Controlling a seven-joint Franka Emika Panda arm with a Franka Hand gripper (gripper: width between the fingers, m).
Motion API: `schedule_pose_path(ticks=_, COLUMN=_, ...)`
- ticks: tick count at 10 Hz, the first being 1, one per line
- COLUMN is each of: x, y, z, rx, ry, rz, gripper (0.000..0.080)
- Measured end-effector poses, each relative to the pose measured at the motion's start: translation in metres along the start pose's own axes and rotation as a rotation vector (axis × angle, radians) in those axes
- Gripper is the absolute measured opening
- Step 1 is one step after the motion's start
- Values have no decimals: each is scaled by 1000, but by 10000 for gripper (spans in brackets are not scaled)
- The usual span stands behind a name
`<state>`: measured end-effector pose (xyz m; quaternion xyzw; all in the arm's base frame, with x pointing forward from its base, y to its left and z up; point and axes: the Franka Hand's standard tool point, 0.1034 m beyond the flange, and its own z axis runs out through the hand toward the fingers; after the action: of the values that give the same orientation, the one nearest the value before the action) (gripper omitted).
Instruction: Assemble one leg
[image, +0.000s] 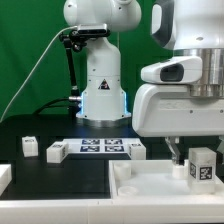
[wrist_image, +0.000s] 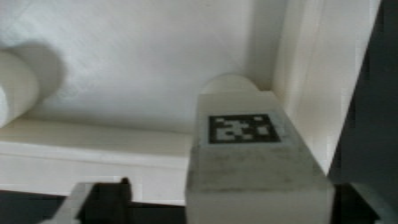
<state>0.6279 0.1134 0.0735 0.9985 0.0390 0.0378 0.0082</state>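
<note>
Leg (image: 202, 167) stands upright at about four o'clock in the exterior view, its tagged face toward the camera, just under the arm's bulky white head; the gripper (image: 196, 158) comes down on it, one dark finger (image: 173, 150) visible beside it, and it appears not yet closed on the post, though the far side is hidden. Going from the exterior view's left: a small white block (image: 29, 146) sits at nine o'clock on the black table (image: 40, 172); a second block (image: 56, 152) lies just beside the marker board (image: 98, 147), which lies flat near centre; another block (image: 136, 151) rests at the board's far end; the large white tray (image: 140, 190) fills five o'clock below the leg. In the wrist view the leg (wrist_image: 246, 150) fills the foreground, tag facing the lens, over the tray (wrist_image: 125, 100); whether it touches the tray I cannot tell.
</note>
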Motion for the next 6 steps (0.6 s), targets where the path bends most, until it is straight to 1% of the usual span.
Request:
schedule_pose_path(ticks=1, x=0, y=0, z=0, rx=0, ry=0, rz=25, gripper=379)
schedule_pose_path(ticks=2, x=0, y=0, z=0, rx=-1, ry=-1, rz=33, gripper=289)
schedule_pose_path(ticks=5, x=0, y=-2, z=0, rx=5, ry=-2, rz=316, gripper=289)
schedule_pose_path(ticks=6, x=-2, y=-3, z=0, rx=10, ry=4, rz=476, gripper=289)
